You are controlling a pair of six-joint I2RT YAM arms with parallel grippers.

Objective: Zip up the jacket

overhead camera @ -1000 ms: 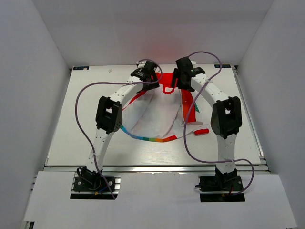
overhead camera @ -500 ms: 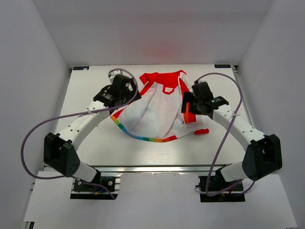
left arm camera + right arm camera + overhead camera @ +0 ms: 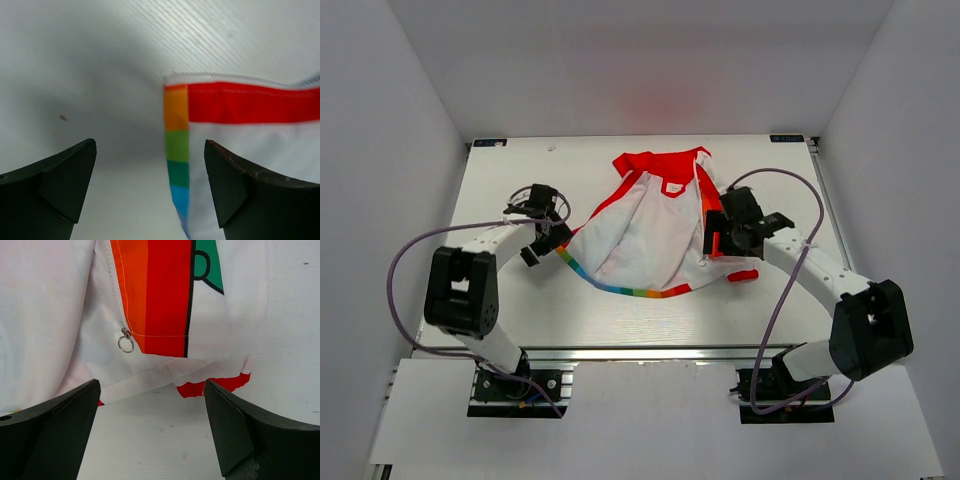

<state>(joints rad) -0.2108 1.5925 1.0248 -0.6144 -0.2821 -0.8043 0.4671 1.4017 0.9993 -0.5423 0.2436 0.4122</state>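
Jacket (image 3: 655, 225): lies spread open on the white table (image 3: 510, 300), about mid-table and a little to the right. Points its red hood (image 3: 660, 162) far and its rainbow hem (image 3: 625, 290) near, long axis running near to far. Shows white lining upward, front unzipped, red edging along both sides, a red cuff (image 3: 744, 275) poking out at the near right corner.

Left gripper (image 3: 150, 145): at the hem's left corner, jaws wide apart, holding nothing; rainbow strip in view between the fingers. Contact with the jacket: cannot tell.

Right gripper (image 3: 150, 382): over the right front panel, jaws wide, empty; looks down on the small metal ring of the zipper pull (image 3: 125, 343) beside orange and red stripes.
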